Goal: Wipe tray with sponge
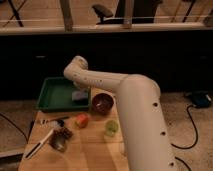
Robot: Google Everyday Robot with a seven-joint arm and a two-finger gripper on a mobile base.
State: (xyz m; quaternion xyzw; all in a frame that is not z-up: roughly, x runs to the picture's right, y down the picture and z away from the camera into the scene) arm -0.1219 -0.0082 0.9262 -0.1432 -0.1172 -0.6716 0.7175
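Note:
The green tray [54, 96] lies at the back left of the wooden table. The grey-blue sponge [78, 95] sits inside it, against the right rim. My white arm reaches from the lower right up over the table and bends down into the tray. The gripper [80, 91] is at the sponge, at the tray's right side, mostly hidden by the arm.
A reddish-brown bowl [102, 103] stands just right of the tray. A small orange object [81, 120] and a green object [111, 127] lie in front. Utensils [40, 144] and a metal piece [60, 140] lie at the front left. The table's left edge is close to the tray.

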